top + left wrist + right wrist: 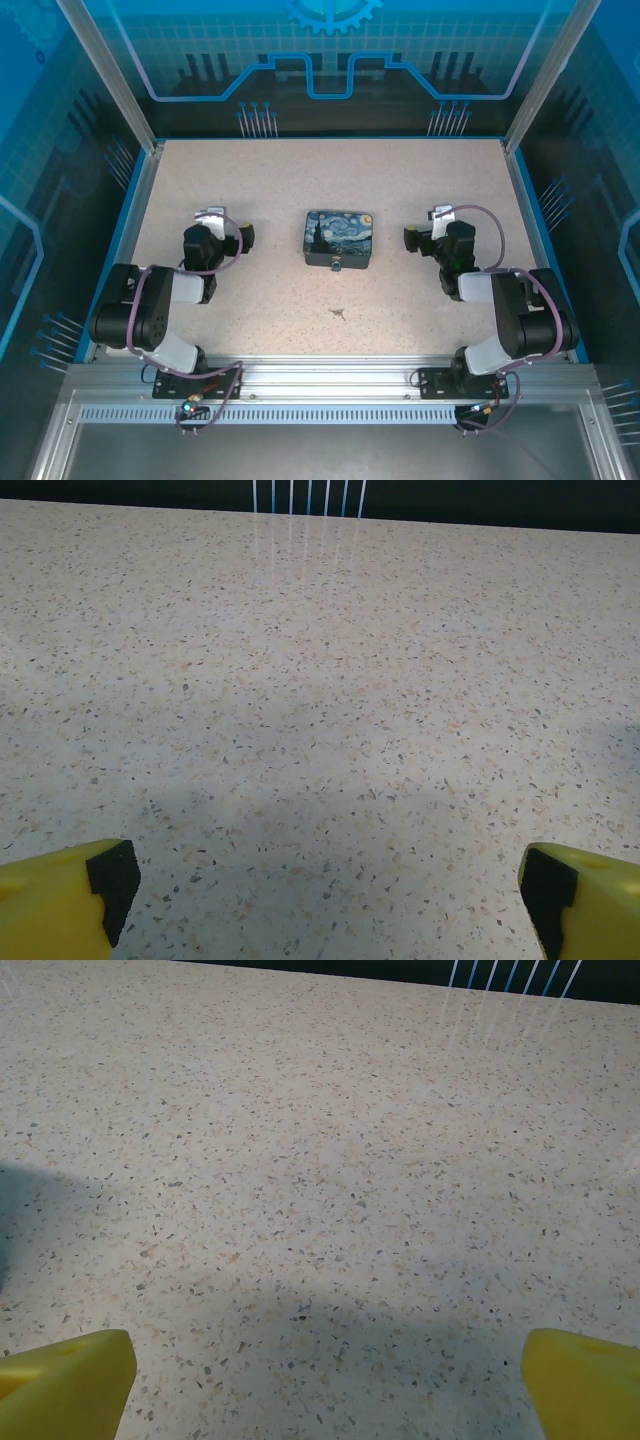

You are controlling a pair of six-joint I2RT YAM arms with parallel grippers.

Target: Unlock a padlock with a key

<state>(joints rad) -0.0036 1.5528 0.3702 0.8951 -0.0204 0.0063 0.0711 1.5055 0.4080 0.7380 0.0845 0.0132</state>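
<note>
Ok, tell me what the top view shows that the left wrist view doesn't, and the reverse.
Top view: the box, the padlock at its near side, the key lying nearer the arms, and the right gripper. Left wrist view: yellow fingers with dark pads up close, wide apart, nothing between them. Shared: the speckled table and the left gripper, open.

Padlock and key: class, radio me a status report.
Left gripper open, right gripper open, both empty. Padlock at the box's near edge; key loose on the table in front of it. Nothing in the way.
</note>
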